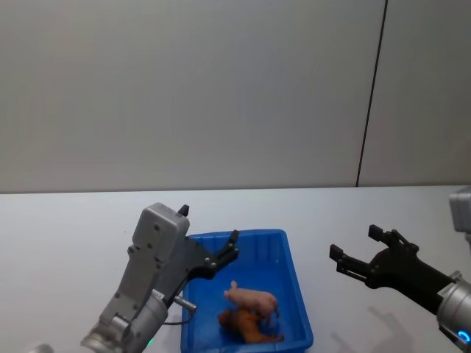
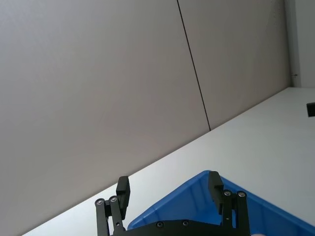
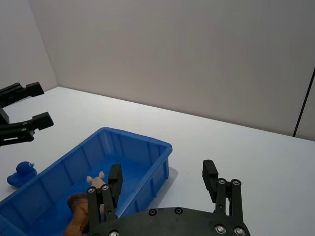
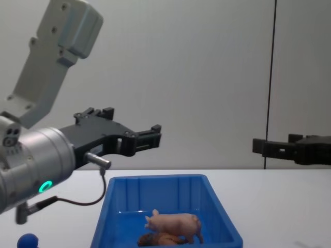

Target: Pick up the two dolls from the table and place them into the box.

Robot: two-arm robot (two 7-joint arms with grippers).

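Note:
The pale pink pig (image 1: 252, 298) stands inside the blue box (image 1: 294, 279), and the brown lion (image 1: 249, 326) lies just in front of it on the box floor. Both dolls also show in the chest view, pig (image 4: 173, 223) and lion (image 4: 158, 238), inside the box (image 4: 155, 180). My left gripper (image 1: 210, 223) hovers open above the box's far left part, holding nothing. My right gripper (image 1: 355, 243) hangs open and empty over the white table (image 1: 59, 235), to the right of the box. In the right wrist view, the right gripper (image 3: 162, 169) is raised beside the box (image 3: 138, 137).
A small blue toy (image 3: 20, 172) rests on the table to the left of the box, and it also sits low in the chest view as a blue ball (image 4: 27, 241). A grey wall with a dark vertical seam (image 1: 372, 95) stands behind the table.

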